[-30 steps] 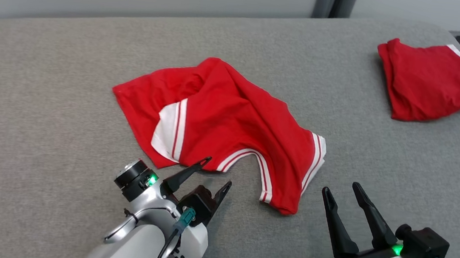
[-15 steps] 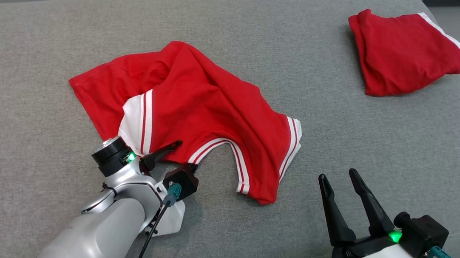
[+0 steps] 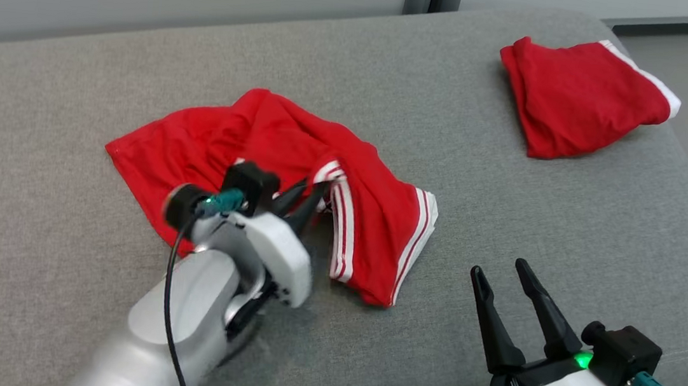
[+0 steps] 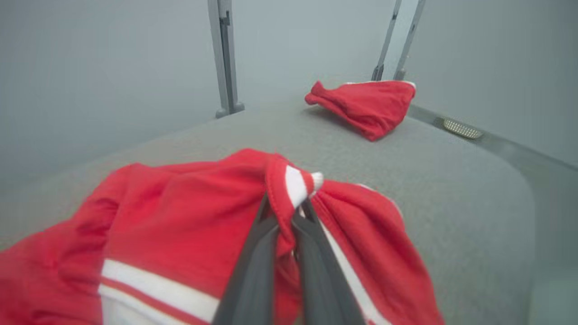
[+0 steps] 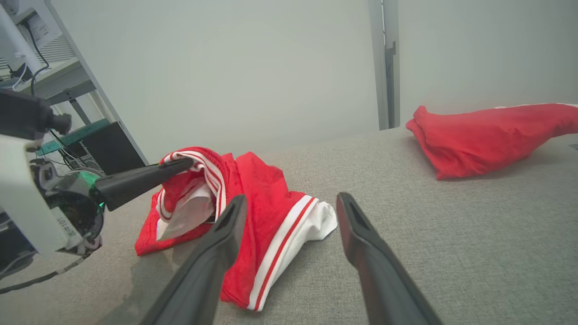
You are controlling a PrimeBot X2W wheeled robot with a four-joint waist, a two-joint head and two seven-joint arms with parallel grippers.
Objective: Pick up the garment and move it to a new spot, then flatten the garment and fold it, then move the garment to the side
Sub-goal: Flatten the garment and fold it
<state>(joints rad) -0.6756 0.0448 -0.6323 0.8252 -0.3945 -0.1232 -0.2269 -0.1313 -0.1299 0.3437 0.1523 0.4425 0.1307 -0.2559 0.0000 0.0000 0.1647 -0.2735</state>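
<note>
On the grey upholstered surface (image 3: 45,238), near its middle, a red garment with white stripes (image 3: 273,141) lies crumpled, its left part spread flat and its right part bunched into folds that end in a striped white hem. The left gripper (image 3: 312,193) reaches into it from the near side, its two dark fingers pressed together on a striped edge of the cloth. In the left wrist view that gripper (image 4: 285,212) pinches a fold of red fabric with a white band, and the pinched fold stands raised above the rest of the garment (image 4: 180,212). From the right wrist view the left gripper (image 5: 180,164) comes in from the left, its tip buried in the lifted striped hem, while the lower part of the garment (image 5: 266,198) rests on the fabric surface. The right gripper (image 3: 499,268) sits near the front edge, to the right of the garment and apart from it, its fingers spread wide with nothing between them. A second red garment (image 3: 578,96), folded into a compact bundle with a white edge, lies at the far right corner, well apart from the first.
</note>
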